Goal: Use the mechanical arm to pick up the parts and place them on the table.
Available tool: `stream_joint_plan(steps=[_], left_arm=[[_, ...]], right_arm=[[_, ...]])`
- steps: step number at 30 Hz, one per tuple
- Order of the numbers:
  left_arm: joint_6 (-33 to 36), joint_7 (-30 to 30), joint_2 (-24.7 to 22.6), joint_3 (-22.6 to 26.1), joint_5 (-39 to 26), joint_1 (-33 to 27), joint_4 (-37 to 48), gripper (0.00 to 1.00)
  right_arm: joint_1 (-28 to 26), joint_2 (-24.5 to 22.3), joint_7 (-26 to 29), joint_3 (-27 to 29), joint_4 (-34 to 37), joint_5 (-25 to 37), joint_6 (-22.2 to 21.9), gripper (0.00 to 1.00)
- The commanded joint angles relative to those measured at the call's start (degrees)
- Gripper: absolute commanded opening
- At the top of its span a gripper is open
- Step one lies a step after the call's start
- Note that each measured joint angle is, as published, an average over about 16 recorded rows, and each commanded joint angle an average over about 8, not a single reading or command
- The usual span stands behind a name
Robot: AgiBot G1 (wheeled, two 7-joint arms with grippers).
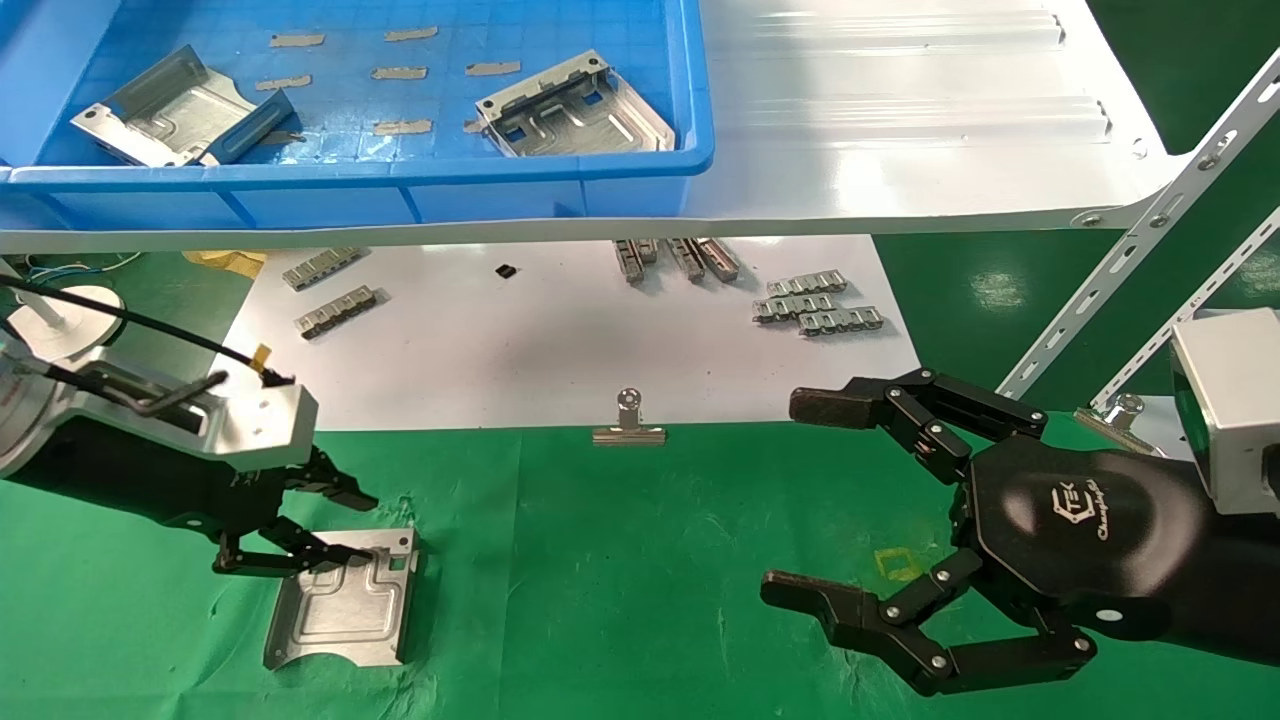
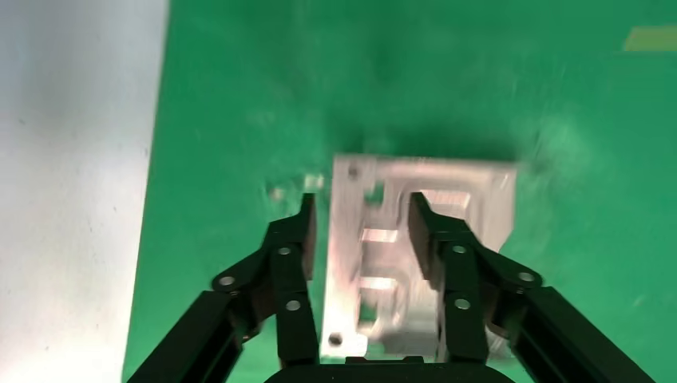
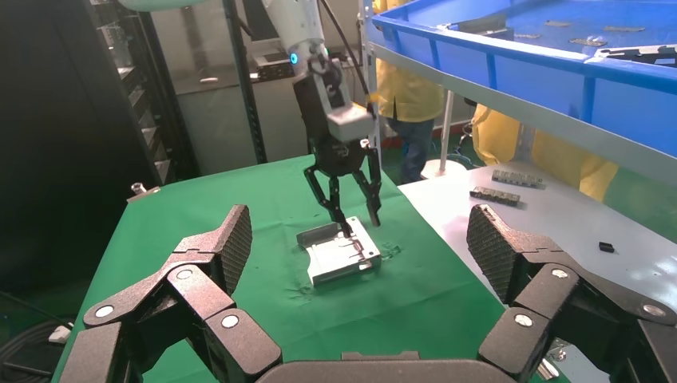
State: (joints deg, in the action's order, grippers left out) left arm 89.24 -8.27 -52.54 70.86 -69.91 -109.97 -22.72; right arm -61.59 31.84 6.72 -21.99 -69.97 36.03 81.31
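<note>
Head view: silvery part (image 1: 345, 600) flat on green tabletop (image 1: 620, 580), lower left of frame. Left gripper (image 1: 300, 525) over its top edge, fingers spread apart, nothing held. Right gripper (image 1: 800, 500) lower right, wide open & empty. 2 more parts in blue bin (image 1: 400, 185), upper left

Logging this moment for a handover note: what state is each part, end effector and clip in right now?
Left end effector: open, fingers straddling a part's rim.
Part on the green table: lying flat on the table.
Right end effector: open, empty, over the table.
Two parts in the blue bin: not picked yet.
Binder clip: clamped on the fabric edge.
</note>
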Motion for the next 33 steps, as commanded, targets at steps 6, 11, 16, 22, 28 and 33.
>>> stream_joint_plan(steps=[6,11,16,22,28,33], left_arm=[[2.28,1.26,2.79,-3.6,11.25,2.83,2.35,1.0],[2.44,1.69,4.99,-5.22,17.8,5.8,2.06,1.0],[2.46,1.74,5.42,-5.48,19.11,6.56,1.98,1.0],[2.37,1.69,4.98,-5.21,17.85,5.85,1.93,1.0],[2.25,1.94,4.93,-5.82,17.22,6.13,1.07,1.0],[1.91,2.95,5.68,-8.74,17.88,8.65,-2.01,1.0]], right_arm=[[0.0,0.0,0.0,0.0,0.0,0.0,0.0,1.0],[0.01,0.0,0.0,0.0,0.01,-0.01,-0.01,1.0],[0.02,-0.01,0.0,0.0,0.01,-0.01,-0.02,1.0],[0.02,-0.01,0.0,0.0,0.01,-0.01,-0.02,1.0],[0.02,-0.01,0.0,0.0,0.01,-0.01,-0.01,1.0],[0.02,-0.01,0.0,0.0,0.01,-0.01,-0.01,1.0]])
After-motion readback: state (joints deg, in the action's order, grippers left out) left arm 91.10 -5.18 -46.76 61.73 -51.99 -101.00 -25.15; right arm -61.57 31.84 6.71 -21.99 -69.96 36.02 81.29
